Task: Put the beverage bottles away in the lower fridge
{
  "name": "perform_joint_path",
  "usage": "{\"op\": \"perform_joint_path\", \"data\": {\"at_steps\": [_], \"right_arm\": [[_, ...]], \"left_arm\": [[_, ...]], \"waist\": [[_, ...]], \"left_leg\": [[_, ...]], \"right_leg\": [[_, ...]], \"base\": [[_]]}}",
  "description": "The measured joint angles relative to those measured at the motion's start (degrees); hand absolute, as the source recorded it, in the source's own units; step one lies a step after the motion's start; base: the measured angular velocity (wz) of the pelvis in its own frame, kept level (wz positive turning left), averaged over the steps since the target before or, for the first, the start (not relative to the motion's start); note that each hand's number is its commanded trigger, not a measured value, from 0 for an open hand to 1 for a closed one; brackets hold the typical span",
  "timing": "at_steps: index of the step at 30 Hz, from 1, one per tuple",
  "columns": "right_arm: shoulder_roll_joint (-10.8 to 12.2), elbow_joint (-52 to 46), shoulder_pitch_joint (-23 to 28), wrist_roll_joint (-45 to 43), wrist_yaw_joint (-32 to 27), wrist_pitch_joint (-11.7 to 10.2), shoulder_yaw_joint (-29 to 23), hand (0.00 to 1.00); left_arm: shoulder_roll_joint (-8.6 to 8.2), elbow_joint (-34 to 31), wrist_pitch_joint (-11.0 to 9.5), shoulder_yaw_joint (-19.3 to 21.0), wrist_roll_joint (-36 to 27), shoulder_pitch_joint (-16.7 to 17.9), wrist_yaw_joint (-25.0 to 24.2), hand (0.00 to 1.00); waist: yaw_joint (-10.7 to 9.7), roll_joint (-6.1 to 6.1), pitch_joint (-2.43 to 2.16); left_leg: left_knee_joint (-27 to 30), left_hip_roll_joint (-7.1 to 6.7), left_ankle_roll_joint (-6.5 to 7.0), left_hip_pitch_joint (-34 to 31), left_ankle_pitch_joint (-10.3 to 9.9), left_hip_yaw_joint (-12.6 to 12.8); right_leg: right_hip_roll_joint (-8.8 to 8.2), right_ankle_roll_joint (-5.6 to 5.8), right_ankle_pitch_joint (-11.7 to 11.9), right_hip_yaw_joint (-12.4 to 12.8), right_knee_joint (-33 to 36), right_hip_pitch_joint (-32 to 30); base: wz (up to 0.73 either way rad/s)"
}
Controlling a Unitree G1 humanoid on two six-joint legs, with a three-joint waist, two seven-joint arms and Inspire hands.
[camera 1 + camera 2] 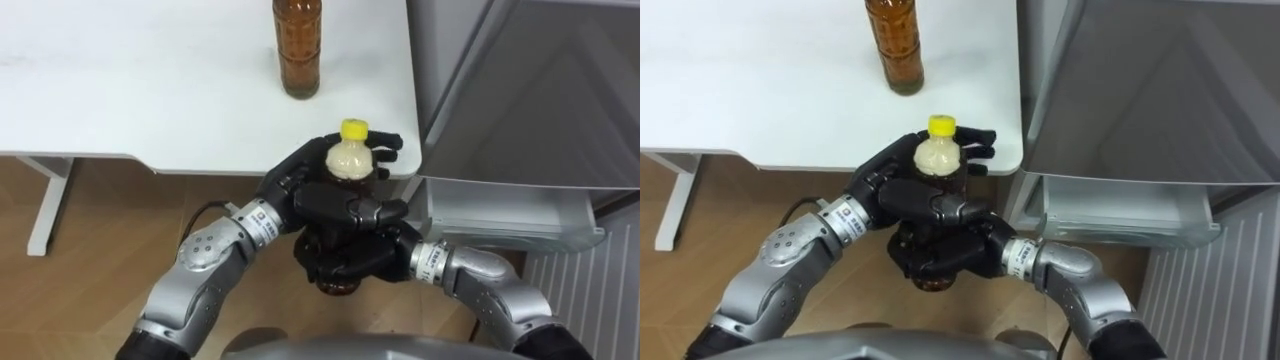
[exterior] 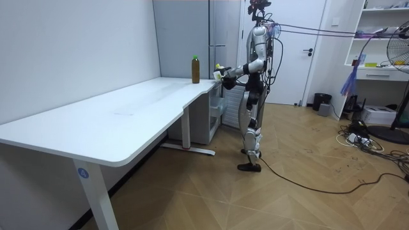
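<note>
Gripping the yellow-capped bottle point(image 1: 350, 158) in both hands, just off the near edge of the white table point(image 1: 150, 90), at the corner next to the grey fridge point(image 1: 540, 90). Wraps the left hand point(image 1: 298, 183) round the bottle's shoulder from the table side, with fingers curled past the neck. Clamps the right hand point(image 1: 352, 257) round the lower body from below. Stands, going by the room view, at the table's far end beside the fridge.

Judging progress as early to midway: one drink lifted and in hand but not yet stowed. Leaves the brown bottle point(image 1: 299, 50) upright on the table, well apart from both hands. Finds the lower fridge drawer point(image 1: 510, 215) standing open on the right, with no drink visible inside it. Remaining, by this reading: lowering the held bottle across into that drawer, then fetching the second one.

Noting materials and shapes:
- **Held bottle:** round and smooth, narrowing to a yellow screw cap. Pale cream at the shoulder, darker brown beneath the right hand. Probably slick, so a two-handed hold suits it.
- **Brown bottle:** tall, cylindrical, clear amber.
- **Tabletop:** matt white with a rounded corner.
- **Drawer:** a shallow, pale tray.
- **Fridge front:** flat, dull grey.
- **Floor point(image 1: 90, 240):** wood-patterned planks.
</note>
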Motion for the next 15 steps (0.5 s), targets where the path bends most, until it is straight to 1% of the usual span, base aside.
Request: {"op": "perform_joint_path", "data": {"at_steps": [3,10,15], "right_arm": [[-0.43,0.05,0.0,0.0,0.0,-0.01,0.42,1.0],[-0.41,0.5,0.0,0.02,0.09,-0.03,0.53,1.0],[-0.39,0.49,0.06,1.72,0.15,-0.03,0.56,1.0]], "left_arm": [[0.31,-0.01,0.0,-0.01,0.0,0.0,0.08,0.0],[0.29,-0.02,-0.01,0.03,-0.04,-0.19,0.25,0.0],[0.28,-0.16,-0.02,0.0,-0.09,-1.29,0.3,0.0]], "waist": [[-0.02,0.0,0.0],[-0.16,-0.06,-0.04],[-0.16,-0.56,-0.14]], "left_leg": [[-0.01,0.01,0.0,-0.01,0.0,0.0],[0.01,0.05,0.0,-0.09,0.0,0.0],[0.09,0.05,0.0,-0.09,0.0,0.02]], "right_leg": [[0.02,0.0,0.0,0.03,0.0,-0.01],[0.06,0.0,0.0,-0.01,0.0,-0.1],[0.05,0.0,0.0,0.0,0.01,-0.09]], "base": [[0.0],[0.0],[0.0]]}}
